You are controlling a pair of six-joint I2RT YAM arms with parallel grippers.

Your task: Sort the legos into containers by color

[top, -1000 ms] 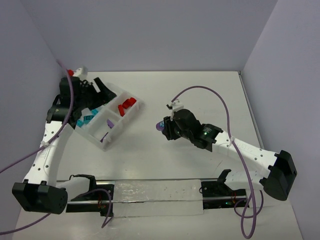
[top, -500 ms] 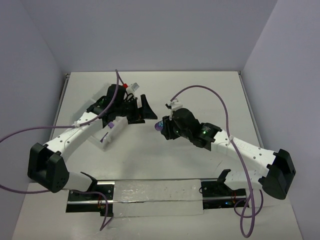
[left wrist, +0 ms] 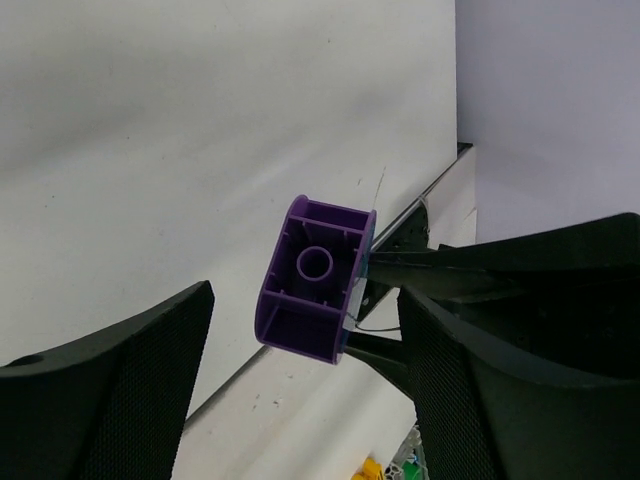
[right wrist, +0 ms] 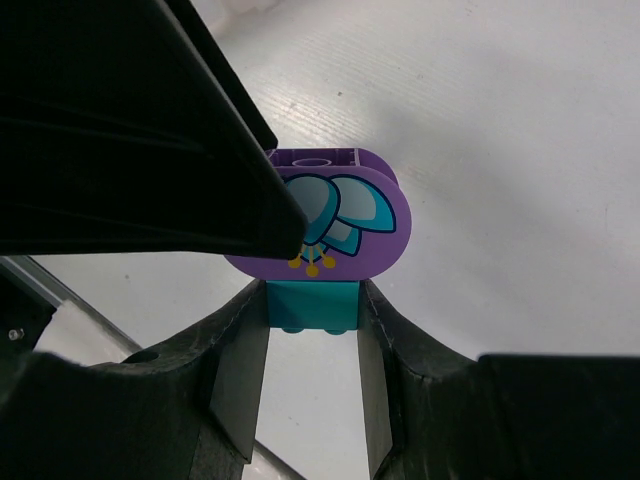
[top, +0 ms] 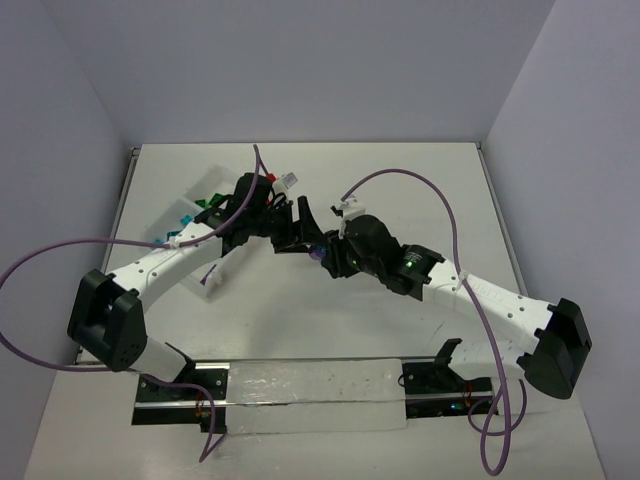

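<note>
Tight quarters above your white counter (top: 400, 180).
Right claw (right wrist: 312, 310) grips the purple-and-teal plastic brick (left wrist: 315, 280); open left claw (left wrist: 310, 335) straddles it, white translucent tray (top: 182, 213) behind.

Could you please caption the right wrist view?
Right gripper pinches a teal brick with a purple lego attached, the left gripper alongside.

Top view: both arms reach to frame centre, tips nearly meeting. Left gripper (top: 298, 226), jaws spread wide; right gripper (top: 322, 253), jaws clamped on a purple-and-teal lego (right wrist: 318, 225).
</note>
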